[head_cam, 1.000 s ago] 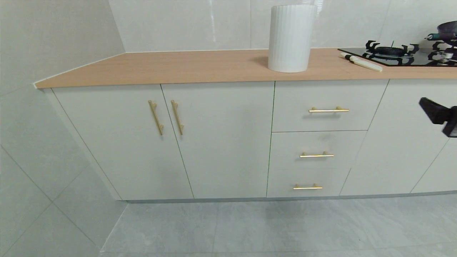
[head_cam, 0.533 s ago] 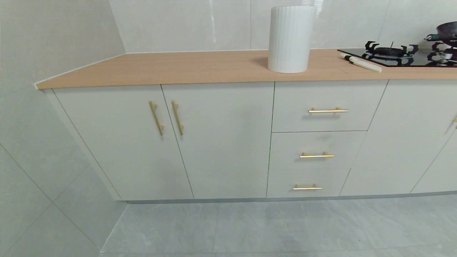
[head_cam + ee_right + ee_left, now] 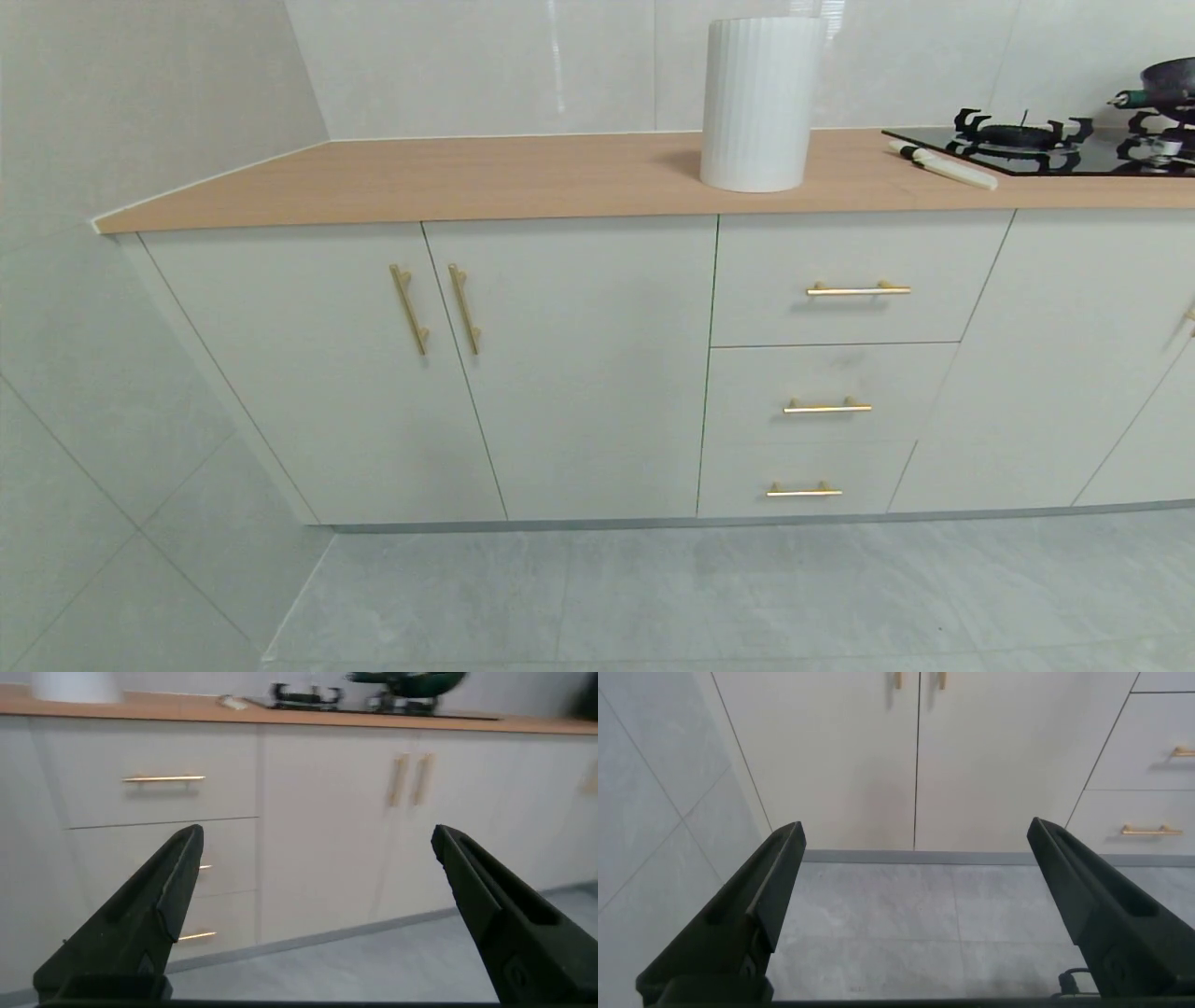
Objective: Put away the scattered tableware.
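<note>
A cream-handled knife (image 3: 943, 163) lies on the wooden counter (image 3: 448, 177) beside the black hob (image 3: 1046, 149); the right wrist view shows the knife (image 3: 232, 703) small on the counter edge. A tall white ribbed holder (image 3: 758, 101) stands on the counter. My left gripper (image 3: 915, 873) is open, held low above the grey floor, facing the cupboard doors. My right gripper (image 3: 318, 873) is open too, with nothing between its fingers, facing the drawers and cupboard fronts.
Below the counter are two cupboard doors with gold handles (image 3: 434, 308) and a stack of three drawers (image 3: 831, 359). A dark pan (image 3: 1172, 79) sits on the hob at far right. A tiled wall closes the left side. Grey floor (image 3: 653, 597) lies open before the cabinets.
A second ago my right gripper showed at the right edge of the head view; it has since moved out of that view. The cabinets and counter items have not moved.
</note>
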